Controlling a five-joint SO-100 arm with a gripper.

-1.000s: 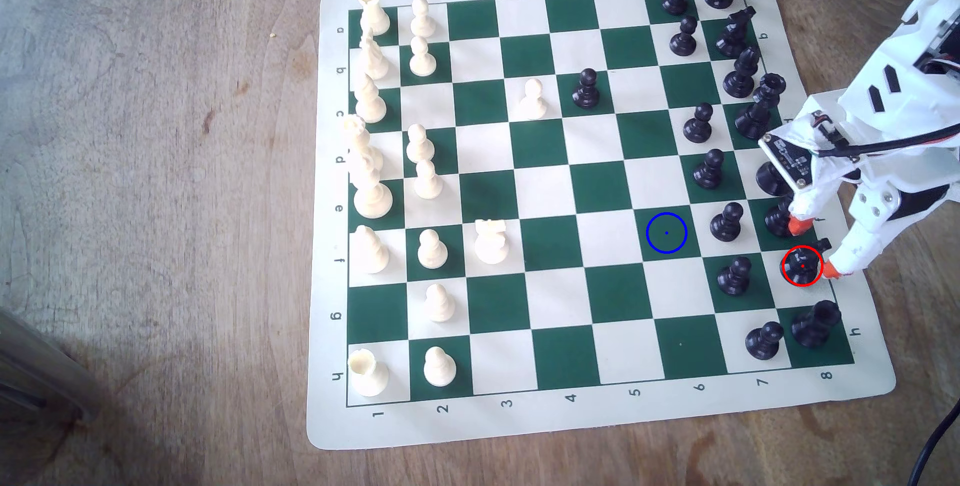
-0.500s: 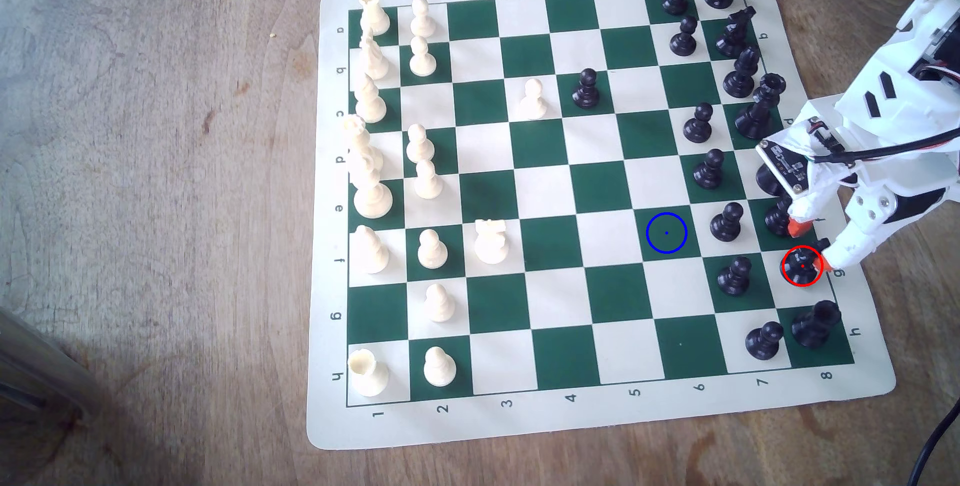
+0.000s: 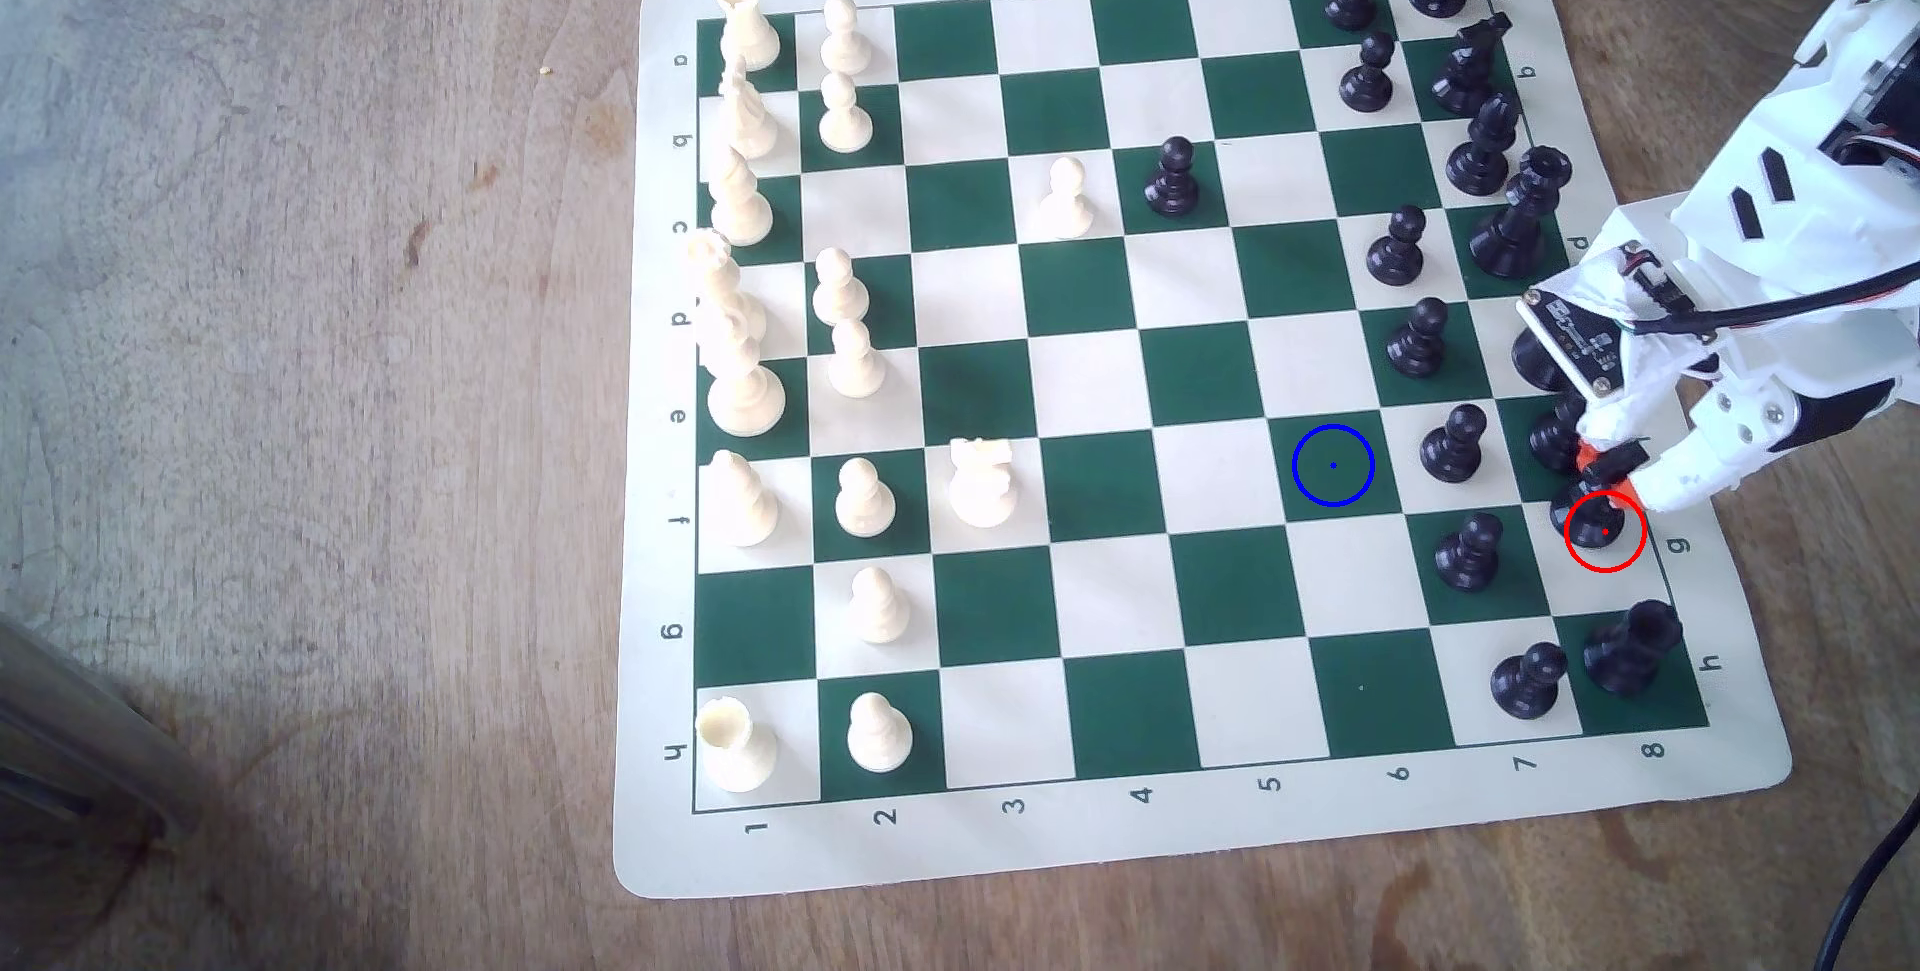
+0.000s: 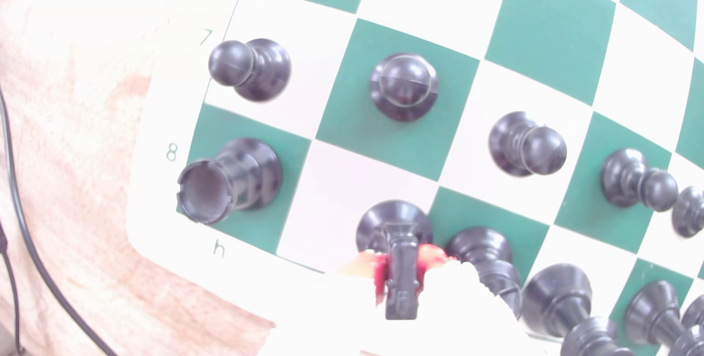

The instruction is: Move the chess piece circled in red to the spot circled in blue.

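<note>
At board edge, exterior view's right: white arm reaches down over the black back rank.
Gripper: orange-tipped fingers pressed against both sides of the black knight's head, pinching it.
Black knight: held between the tips; tilted, base sitting partly over the red ring and partly off it toward the neighbouring green square. In the wrist view the knight has its round base on the cream square near the "h" label. Whether the base touches the board, I cannot tell.
Neighbours: black bishop just beside the knight on the next green square; black rook on the corner square; black pawn one file inward.
Blue-ringed square: dark green, bare, ring with centre dot; well apart from the knight, beyond the pawn row.
Chess mat: cream and green, lying flat on the wooden tabletop.
White pieces: far side, exterior view's left; white knight stands forward of its pawns.
</note>
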